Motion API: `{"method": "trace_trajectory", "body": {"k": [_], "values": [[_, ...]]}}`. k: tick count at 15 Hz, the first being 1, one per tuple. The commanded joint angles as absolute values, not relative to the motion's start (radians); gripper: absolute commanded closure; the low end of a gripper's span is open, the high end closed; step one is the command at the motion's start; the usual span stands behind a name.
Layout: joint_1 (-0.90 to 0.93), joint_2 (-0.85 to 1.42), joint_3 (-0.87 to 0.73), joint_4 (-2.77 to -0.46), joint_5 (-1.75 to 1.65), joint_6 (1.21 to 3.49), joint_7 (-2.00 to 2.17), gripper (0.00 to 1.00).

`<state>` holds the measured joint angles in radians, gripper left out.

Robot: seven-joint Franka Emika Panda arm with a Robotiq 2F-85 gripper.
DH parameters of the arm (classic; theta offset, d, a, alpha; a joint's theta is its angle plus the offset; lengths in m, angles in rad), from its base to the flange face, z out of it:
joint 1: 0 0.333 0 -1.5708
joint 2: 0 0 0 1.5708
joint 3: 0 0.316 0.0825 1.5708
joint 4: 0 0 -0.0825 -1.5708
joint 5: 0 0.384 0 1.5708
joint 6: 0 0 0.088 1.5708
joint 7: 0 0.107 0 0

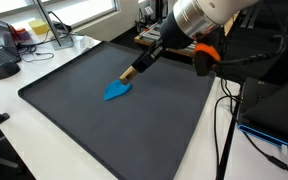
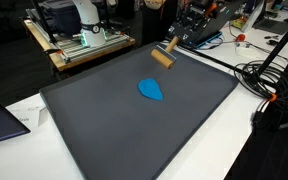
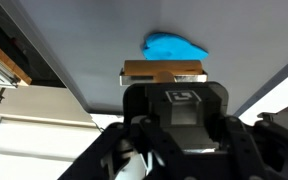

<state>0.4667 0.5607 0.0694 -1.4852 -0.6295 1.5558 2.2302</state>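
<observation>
Grey mat [image 1: 104, 130] | end effector [image 1: 170, 42] grips roller [image 1: 131, 72] | near blue blob [image 1: 116, 91]

We see a blue blob [image 2: 152, 90] at the centre of the dark mat [image 2: 104, 125]; a wooden-headed roller [image 2: 163, 57] leans just beside it at one o'clock, cables [image 2: 267, 80] at three.

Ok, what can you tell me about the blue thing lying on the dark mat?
The blue thing is a small, bright blue, teardrop-shaped patch, rounded at one end and tapering to a point at the other. It looks thin and soft, perhaps cloth or putty, though its material cannot be told. It lies flat near the middle of the dark grey mat, with nothing on top of it. A wooden-headed tool is close by, and a gap shows between the two in an exterior view.
</observation>
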Motion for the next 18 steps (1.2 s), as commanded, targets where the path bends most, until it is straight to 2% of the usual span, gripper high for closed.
{"method": "trace_trajectory", "body": {"k": [1,8,18], "values": [[0.511,0.667,0.052,-1.344,-0.699,1.457,2.284,0.77],[0.561,0.835,0.030,-1.167,-0.781,1.320,2.305,0.77],[0.603,1.015,-0.019,-0.978,-0.812,1.240,2.288,0.77]]}}
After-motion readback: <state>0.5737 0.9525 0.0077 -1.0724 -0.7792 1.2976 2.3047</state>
